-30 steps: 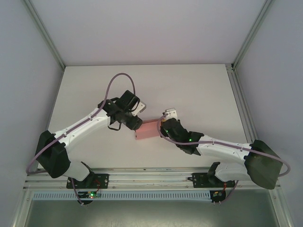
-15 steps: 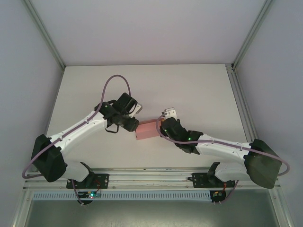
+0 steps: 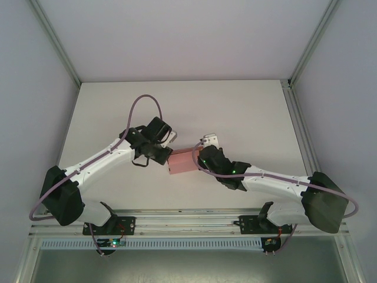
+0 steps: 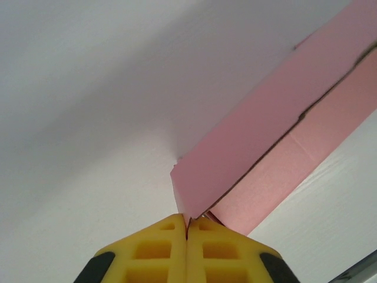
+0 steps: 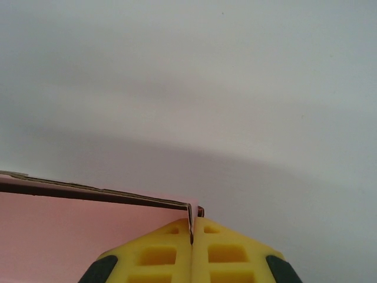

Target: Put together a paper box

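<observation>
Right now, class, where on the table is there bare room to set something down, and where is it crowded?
Crowded: the middle, where the left hand and right hand pinch the small pink card box, and the near edge under the left arm and right arm. Bare: the wide far strip of the white table between them and the back wall.

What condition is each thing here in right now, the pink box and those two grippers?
paper box: folded up rather than flat, pinched at opposite ends.
left gripper: shut on a corner of the paper box.
right gripper: shut on a thin wall edge of the paper box.
</observation>
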